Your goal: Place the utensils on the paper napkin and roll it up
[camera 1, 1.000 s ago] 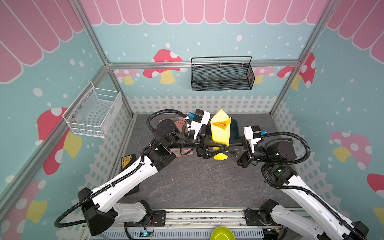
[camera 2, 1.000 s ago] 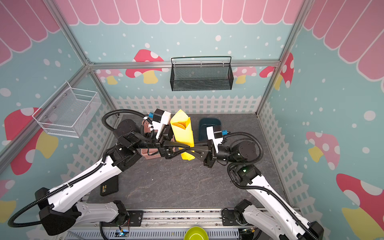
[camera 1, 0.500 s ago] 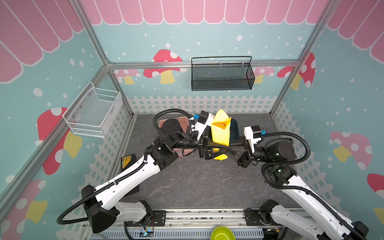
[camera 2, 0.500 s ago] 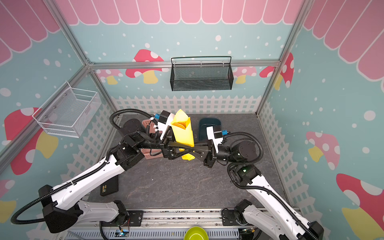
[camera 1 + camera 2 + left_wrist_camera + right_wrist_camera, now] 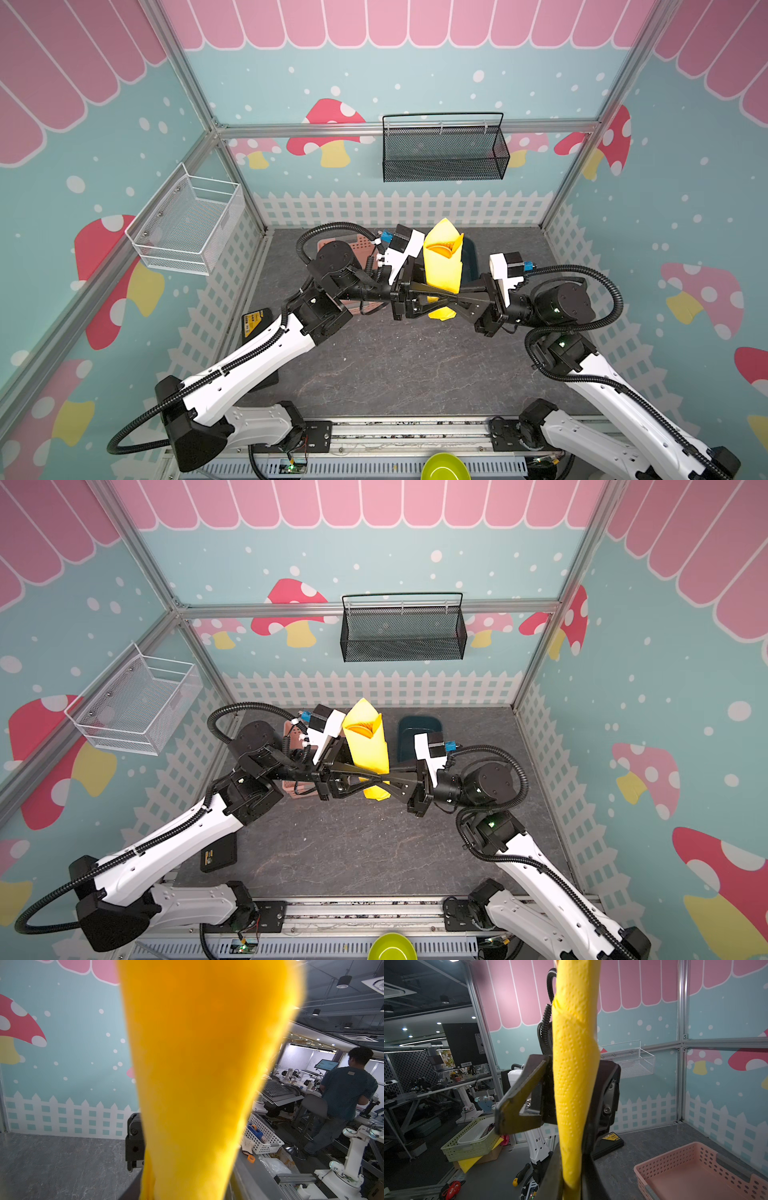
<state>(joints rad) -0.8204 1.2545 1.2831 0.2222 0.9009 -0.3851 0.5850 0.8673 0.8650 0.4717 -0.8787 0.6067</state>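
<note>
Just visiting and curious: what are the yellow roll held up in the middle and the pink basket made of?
The yellow roll looks like thin matte paper: embossed dots and soft creases cover it. The pink basket looks like moulded plastic, smooth and faintly glossy, with rows of regular round holes.

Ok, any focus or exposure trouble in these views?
Left wrist view: the paper napkin sits too near the lens, a blurred, glowing mass, while the wall behind is sharp. Right wrist view: the paper napkin shows crisp embossing, and the lab behind is dim. Both top views: evenly lit and sharp.
</note>
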